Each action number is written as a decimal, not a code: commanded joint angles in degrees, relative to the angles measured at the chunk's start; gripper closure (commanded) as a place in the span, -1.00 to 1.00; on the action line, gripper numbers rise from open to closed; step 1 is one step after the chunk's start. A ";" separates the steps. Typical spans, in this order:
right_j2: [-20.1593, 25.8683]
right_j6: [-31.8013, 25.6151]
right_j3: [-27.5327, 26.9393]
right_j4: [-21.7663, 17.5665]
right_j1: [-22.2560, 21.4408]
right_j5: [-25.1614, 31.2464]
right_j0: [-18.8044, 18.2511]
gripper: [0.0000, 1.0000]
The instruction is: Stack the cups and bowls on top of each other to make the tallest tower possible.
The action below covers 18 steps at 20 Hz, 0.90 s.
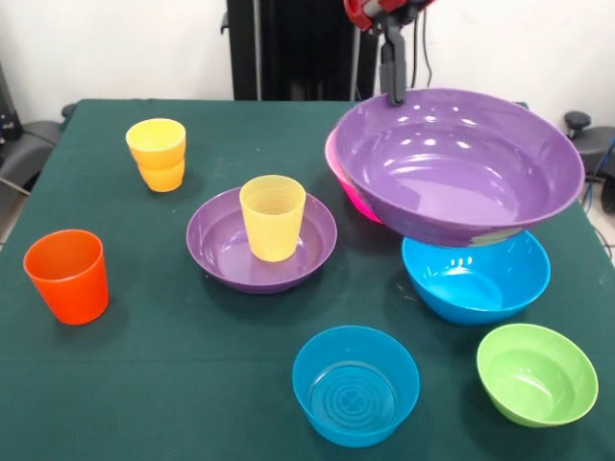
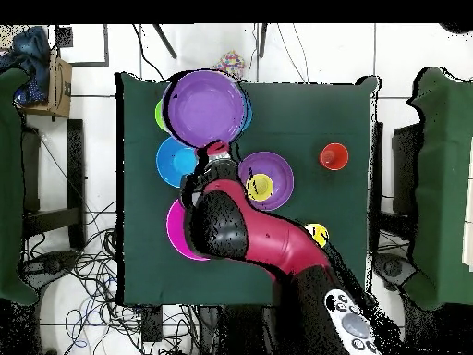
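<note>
Front view, claw [image 1: 394,94] gripping the far rim of a purple bowl [image 1: 461,168], holding it tilted in the air, pink bowl [image 1: 348,184] just behind, big blue bowl [image 1: 477,279] lying below, overhead view, claw [image 2: 215,148] clamping the purple bowl [image 2: 203,108] at its rim, second purple bowl [image 2: 277,171] sitting beside it carrying a pale yellow cup [image 2: 260,187]

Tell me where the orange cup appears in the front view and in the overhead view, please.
Front view: the orange cup stands alone near the left edge, at mid height, on the green table.
Overhead view: the same cup is right of centre, in the upper half.
Shared landmark: the purple bowl holding a pale yellow cup is its nearest large neighbour in both views.
</note>
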 commanded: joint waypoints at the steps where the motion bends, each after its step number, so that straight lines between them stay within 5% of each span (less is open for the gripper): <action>1: 1.83 5.35 1.01 -1.26 -0.02 3.84 -2.38 1.00; 18: 3.87 2.95 3.09 -5.09 1.75 3.06 -6.59 1.00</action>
